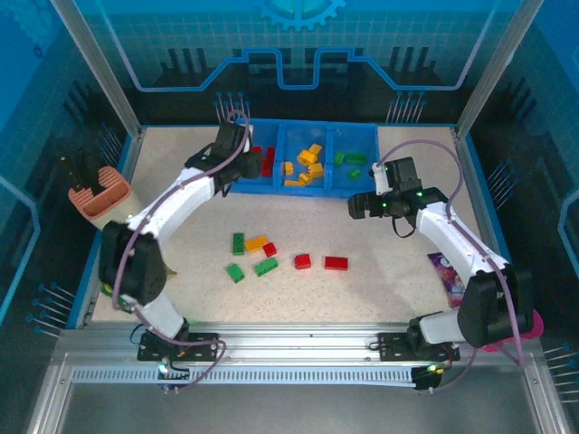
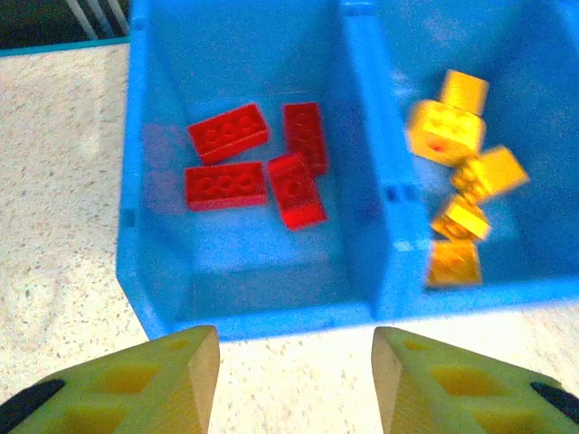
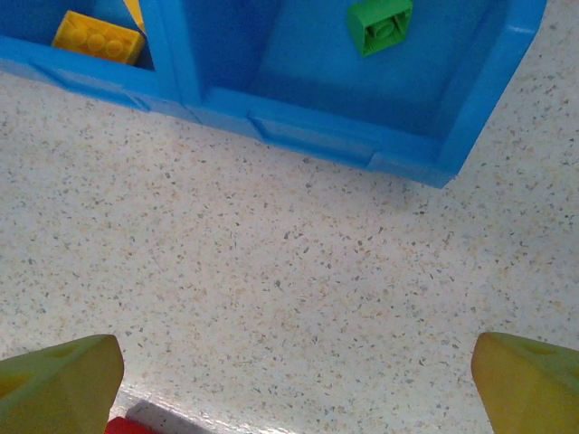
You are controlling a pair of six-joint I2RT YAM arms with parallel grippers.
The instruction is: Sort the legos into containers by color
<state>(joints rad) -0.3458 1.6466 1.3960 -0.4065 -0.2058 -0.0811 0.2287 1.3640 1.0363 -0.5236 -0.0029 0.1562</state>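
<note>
**Lego sort check-in: reds box filling up, seven strays out on the table**

Biggest thing first. The table [image 1: 380, 298] was a speckled slab with the blue tray [image 1: 312, 191] parked at its far edge. The tray's three compartments sat side by side, so each colour got its own box. Reds were in the left one, yellow-orange in the middle and greens on the right, so the scheme was obvious.

My left gripper [image 2: 294, 380] hung at the left end of the tray, looking down into the left compartment. Its fingers were partway apart with nothing between them. I'd guess that was the drop spot for reds, since four red bricks [image 2: 226, 185] lay loose on that floor, a couple of them touching. Next door the yellow bricks [image 2: 443, 127] were heaped against each other, a bit blurry on that wrist cam.

The right gripper [image 3: 294, 389] was spread really wide and empty. It hovered over bare table just short of the right compartment, where a green brick [image 3: 380, 23] lay. A sliver of red peeked in at the bottom edge of that view, and I couldn't tell more than that.

The job wasn't near done. Seven loose legos [image 1: 265, 266] lay mid-table, well apart from the tray: three green, three red and one orange brick [image 1: 256, 242]. The rightmost red [image 1: 336, 263] looked like the easy reach for the right arm.
</note>
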